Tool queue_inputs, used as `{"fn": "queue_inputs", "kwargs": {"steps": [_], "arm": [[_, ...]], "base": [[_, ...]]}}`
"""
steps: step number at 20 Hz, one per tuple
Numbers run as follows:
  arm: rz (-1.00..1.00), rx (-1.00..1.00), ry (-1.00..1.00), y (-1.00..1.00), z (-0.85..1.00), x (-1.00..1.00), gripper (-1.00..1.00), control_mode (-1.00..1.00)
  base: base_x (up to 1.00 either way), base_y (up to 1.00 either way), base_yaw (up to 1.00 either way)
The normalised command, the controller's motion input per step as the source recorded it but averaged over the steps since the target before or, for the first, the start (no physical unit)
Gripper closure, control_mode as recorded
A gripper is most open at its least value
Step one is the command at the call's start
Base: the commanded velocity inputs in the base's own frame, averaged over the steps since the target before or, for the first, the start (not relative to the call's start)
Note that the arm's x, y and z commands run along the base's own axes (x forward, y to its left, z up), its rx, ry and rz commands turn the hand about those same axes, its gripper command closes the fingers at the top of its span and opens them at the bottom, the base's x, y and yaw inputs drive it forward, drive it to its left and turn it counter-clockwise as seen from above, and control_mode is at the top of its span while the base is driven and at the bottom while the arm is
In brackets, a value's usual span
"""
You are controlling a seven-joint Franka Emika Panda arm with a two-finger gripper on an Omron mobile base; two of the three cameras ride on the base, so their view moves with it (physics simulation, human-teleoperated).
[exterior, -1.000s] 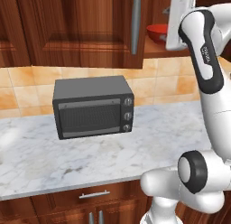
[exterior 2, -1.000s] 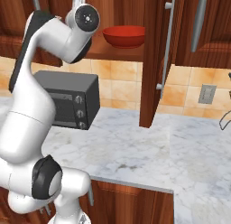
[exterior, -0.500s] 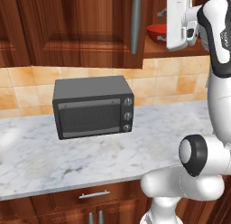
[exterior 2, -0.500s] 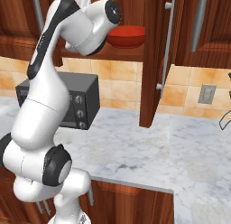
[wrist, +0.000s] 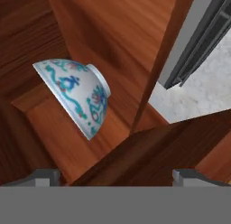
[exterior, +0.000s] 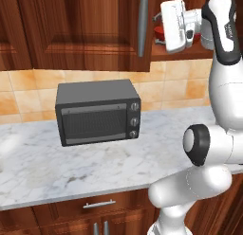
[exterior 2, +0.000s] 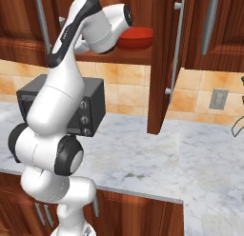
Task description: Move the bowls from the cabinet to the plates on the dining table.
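Observation:
A red bowl (exterior 2: 137, 37) rests on the open shelf of the cabinet (exterior 2: 164, 63); in the left base view a sliver of the red bowl (exterior: 159, 34) peeks out behind my white hand (exterior: 173, 24). The hand is raised to shelf level, in front of the opening. The white bowl with blue-green pattern (wrist: 76, 94) lies ahead of my gripper (wrist: 116, 176), on the cabinet's wooden shelf (wrist: 54, 133), tilted in the rolled hand view. Both fingertips (wrist: 43, 177) stand far apart with nothing between them, so the gripper is open. The plates and dining table are out of view.
A dark toaster oven (exterior: 97, 116) sits on the marble counter (exterior: 71, 172) below the cabinet. The open cabinet door (exterior 2: 167, 87) hangs out over the counter to the right of the arm. A closed door with a silver bar handle (exterior: 142, 25) lies left of the hand.
The arm has swung the hand down and left to the level of the open shelf, closer to the red bowl. The jaws have stayed wide apart.

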Motion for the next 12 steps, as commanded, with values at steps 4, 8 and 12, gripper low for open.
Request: {"fn": "queue_inputs", "kwargs": {"steps": [4, 8, 12], "arm": [[0.18, 0.02, 0.07, 0.39, -0.09, 0.06, -1.0, -1.0], [0.23, 0.0, 0.14, 0.4, -0.03, -0.03, -1.0, -1.0], [0.29, 0.0, 0.17, 0.3, 0.0, -0.22, -1.0, -1.0]], "base": [[0.0, 0.0, 0.0], [0.0, 0.0, 0.0], [0.0, 0.0, 0.0]]}}
